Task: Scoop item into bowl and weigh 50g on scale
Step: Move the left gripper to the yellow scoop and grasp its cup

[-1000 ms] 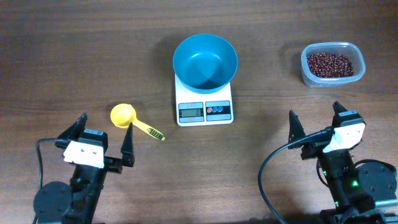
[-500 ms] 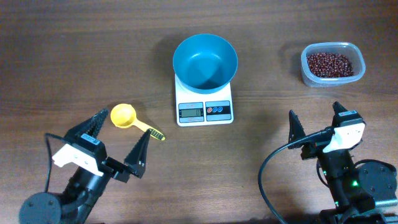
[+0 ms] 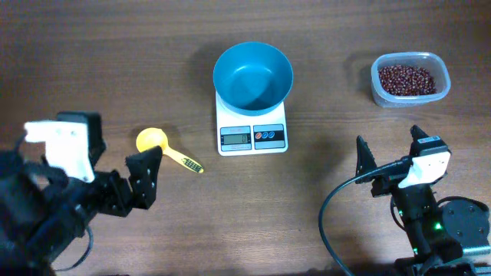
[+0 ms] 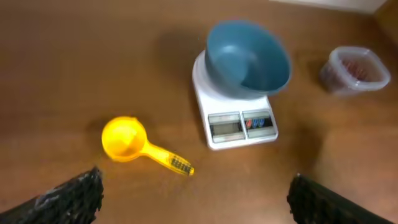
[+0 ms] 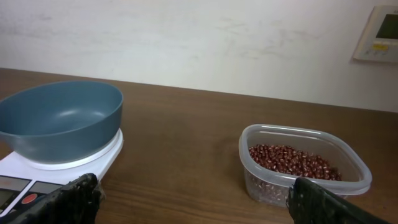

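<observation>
So the left arm has swung up and back since half a second ago. Its left hand (image 4: 196, 186) now looks down on the bench (image 3: 92, 61) from higher up, and the right arm hasn't budged.

Both hands are spread wide and holding nothing. The right hand (image 3: 387, 138) is parked below and to the right of the scale (image 3: 252, 136).

My read on the layout:
- The blue bowl (image 3: 253, 77) already sits on the scale's platform, empty. I'd guess that's so the weight reads as beans go in.
- The yellow scoop (image 3: 152, 142) lies flat to the left of the scale, cup up, handle angled toward the scale. That puts it on the left arm's side for a pickup.
- The beans (image 3: 404, 79) are all in a clear tub (image 3: 381, 96), well off to the right of the scale. None are in the bowl yet.

Count: one scale, one bowl, one scoop, one tub, and too many beans to count. Can't read the display.
</observation>
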{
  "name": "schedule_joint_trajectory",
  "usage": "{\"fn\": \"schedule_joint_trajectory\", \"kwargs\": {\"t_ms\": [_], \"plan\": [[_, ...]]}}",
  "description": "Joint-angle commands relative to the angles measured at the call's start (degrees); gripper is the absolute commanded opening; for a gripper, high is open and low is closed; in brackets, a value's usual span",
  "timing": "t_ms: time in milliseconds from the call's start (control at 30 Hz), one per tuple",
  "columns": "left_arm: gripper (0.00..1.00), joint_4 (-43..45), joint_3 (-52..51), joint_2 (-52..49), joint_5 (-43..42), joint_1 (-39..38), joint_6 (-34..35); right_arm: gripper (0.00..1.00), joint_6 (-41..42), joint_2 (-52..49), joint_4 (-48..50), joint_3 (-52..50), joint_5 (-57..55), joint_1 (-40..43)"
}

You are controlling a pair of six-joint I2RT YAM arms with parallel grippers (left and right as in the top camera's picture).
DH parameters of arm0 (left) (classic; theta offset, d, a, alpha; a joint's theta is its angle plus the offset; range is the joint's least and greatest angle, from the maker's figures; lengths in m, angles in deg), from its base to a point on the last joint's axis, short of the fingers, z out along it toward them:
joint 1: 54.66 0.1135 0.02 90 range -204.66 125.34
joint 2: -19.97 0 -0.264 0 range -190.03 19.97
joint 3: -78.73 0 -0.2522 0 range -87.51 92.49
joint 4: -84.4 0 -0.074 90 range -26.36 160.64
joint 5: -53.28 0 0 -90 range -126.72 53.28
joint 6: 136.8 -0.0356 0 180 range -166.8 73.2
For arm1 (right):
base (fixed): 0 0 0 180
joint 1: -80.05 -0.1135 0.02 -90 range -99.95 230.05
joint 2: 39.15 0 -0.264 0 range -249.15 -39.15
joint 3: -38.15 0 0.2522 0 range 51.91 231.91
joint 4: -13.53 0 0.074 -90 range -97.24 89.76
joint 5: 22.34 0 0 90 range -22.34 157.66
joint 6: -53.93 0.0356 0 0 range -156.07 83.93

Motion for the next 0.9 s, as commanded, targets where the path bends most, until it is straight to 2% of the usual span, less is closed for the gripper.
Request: {"fn": "schedule_joint_trajectory", "kwargs": {"t_ms": [0,233,367,467,533,667,867], "plan": [[0.99,-4.2,0.9,-4.7,0.3,0.2,-1.3,0.99,0.2,0.4,-0.4,-0.3,-0.2,-0.4],[0.99,-7.9,0.9,-5.7,0.2,0.2,-1.3,0.98,0.2,0.4,-0.4,-0.3,-0.2,-0.4],[0.99,-8.5,0.9,-5.7,-9.4,0.2,-1.3,0.99,0.2,0.4,-0.4,-0.3,-0.2,-0.4],[0.99,-8.5,0.9,-5.7,-10.4,0.2,-1.3,0.99,0.2,0.4,-0.4,-0.3,-0.2,-0.4],[0.99,-8.5,0.9,-5.7,-9.3,0.2,-1.2,0.99,0.2,0.4,-0.4,-0.3,-0.2,-0.4],[0.99,-8.5,0.9,-5.7,4.5,0.2,13.0,0.99,0.2,0.4,-0.4,-0.3,-0.2,-0.4],[0.99,-7.8,0.9,-5.7,11.5,0.2,13.6,0.99,0.2,0.4,-0.4,-0.3,-0.2,-0.4]]}}
